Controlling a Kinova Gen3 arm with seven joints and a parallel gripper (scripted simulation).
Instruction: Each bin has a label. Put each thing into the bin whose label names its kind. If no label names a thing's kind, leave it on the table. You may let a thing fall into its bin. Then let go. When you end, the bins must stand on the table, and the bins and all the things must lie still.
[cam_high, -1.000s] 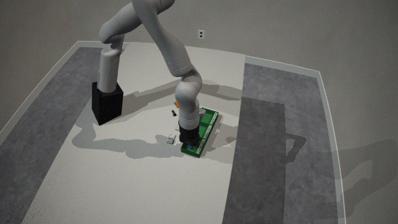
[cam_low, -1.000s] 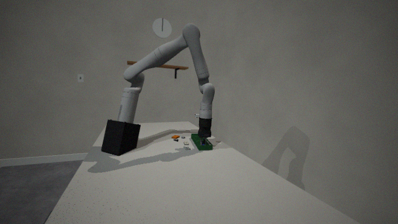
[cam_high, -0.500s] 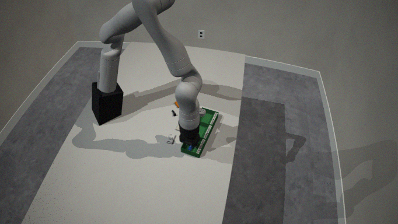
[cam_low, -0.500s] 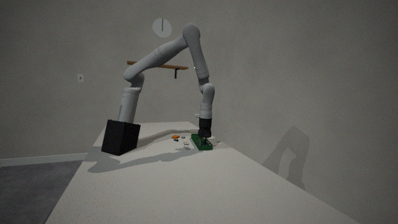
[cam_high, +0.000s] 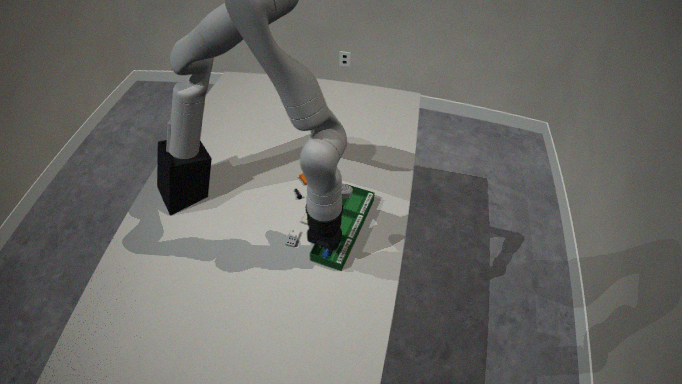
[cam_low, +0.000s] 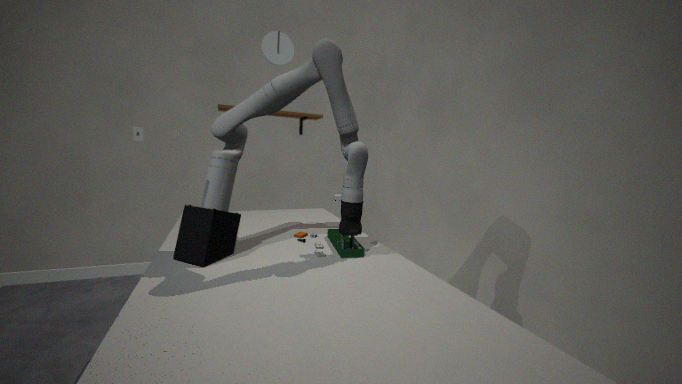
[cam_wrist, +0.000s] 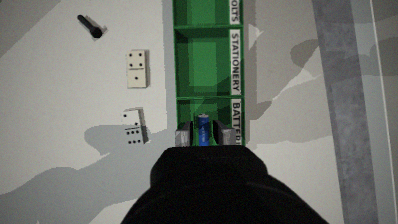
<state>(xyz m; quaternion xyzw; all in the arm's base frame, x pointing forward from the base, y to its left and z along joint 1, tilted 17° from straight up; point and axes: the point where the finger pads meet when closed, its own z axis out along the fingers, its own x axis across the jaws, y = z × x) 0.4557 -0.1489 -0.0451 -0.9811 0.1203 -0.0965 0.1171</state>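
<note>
My gripper (cam_wrist: 203, 128) (cam_low: 348, 243) is open, its fingers down in the BATTERIES bin (cam_wrist: 189, 107). A blue battery (cam_wrist: 203, 128) (cam_high: 326, 253) is between the fingers with a gap on each side. The STATIONERY bin (cam_wrist: 202, 91) and a bin whose label ends in "OLTS" (cam_wrist: 200, 24) show no things in the wrist view. Two white dominoes lie left of the bins: one (cam_wrist: 136, 79) (cam_low: 319, 245) beside STATIONERY, one (cam_wrist: 131, 120) (cam_high: 292, 239) beside BATTERIES. A black bolt-like thing (cam_wrist: 88, 24) (cam_high: 298, 194) and an orange thing (cam_high: 303, 178) (cam_low: 300, 234) lie farther off.
A small grey thing (cam_low: 313, 235) lies beside the orange one. The green bins form one joined row, with labels along the side away from the dominoes. The arm's black base block (cam_high: 184, 182) (cam_low: 206, 237) stands to the left. The arm hides part of the row in the top view.
</note>
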